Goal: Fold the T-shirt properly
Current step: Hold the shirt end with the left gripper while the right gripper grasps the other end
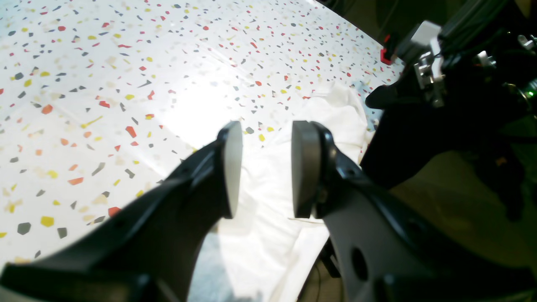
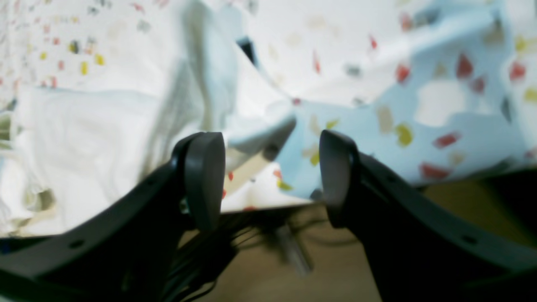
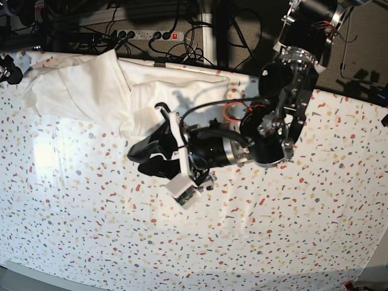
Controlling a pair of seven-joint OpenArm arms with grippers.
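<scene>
Currently the left hand (image 1: 267,167) hovers part open and empty high above the table, and the right hand (image 2: 270,176), also part open and holding nothing, sits by the shirt's edge at the table (image 3: 273,242) rim. Beyond them, the shirt lies bunched along the table's far edge. Soft, light and limp, it will likely sag and slide; pinching a hem corner or sleeve edge seems best.

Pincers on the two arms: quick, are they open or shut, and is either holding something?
Left pincer: part open, nothing between its pads, the T-shirt lies below.
Right pincer: part open, holding nothing, beside the T-shirt's edge.
</scene>
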